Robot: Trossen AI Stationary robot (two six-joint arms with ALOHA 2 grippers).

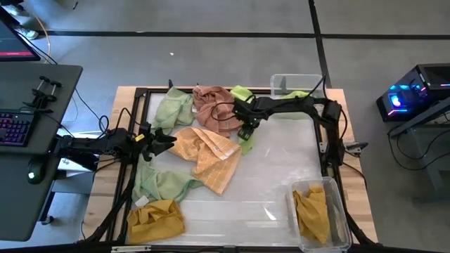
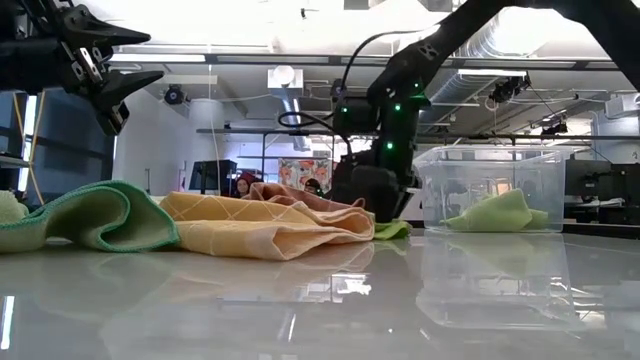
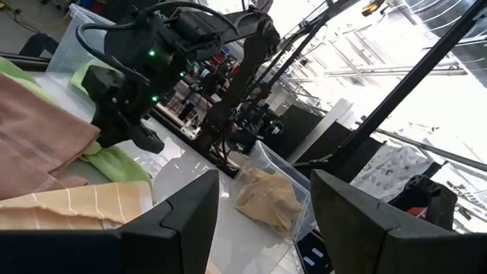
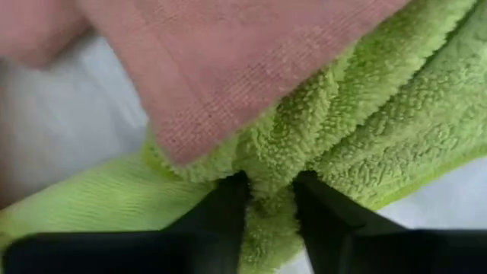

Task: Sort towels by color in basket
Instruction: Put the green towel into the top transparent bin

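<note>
My right gripper (image 1: 245,133) reaches from the table's right side down onto a bright green towel (image 4: 365,129) and is shut on it. The towel lies partly under the dusty pink towel (image 1: 214,105). My left gripper (image 1: 165,140) is open and hangs high above the table (image 2: 110,65), over the left edge of the peach-orange towel (image 1: 207,151). Pale green towels lie at the far left (image 1: 172,109) and near left (image 1: 162,183). A mustard yellow towel (image 1: 155,221) lies near the near left corner. My right gripper (image 4: 270,205) pinches a raised fold of the bright green towel (image 4: 270,179) between its two fingers, coming from above. The rest of the towel lies on the table, with the pink towel's edge (image 4: 228,84) lying over it.
A clear bin (image 1: 320,211) at the near right holds mustard yellow towels. A second clear bin (image 1: 295,84) at the far right holds a bright green towel. Bare tabletop lies between the towels and the bins. A desk with a keyboard stands left of the table.
</note>
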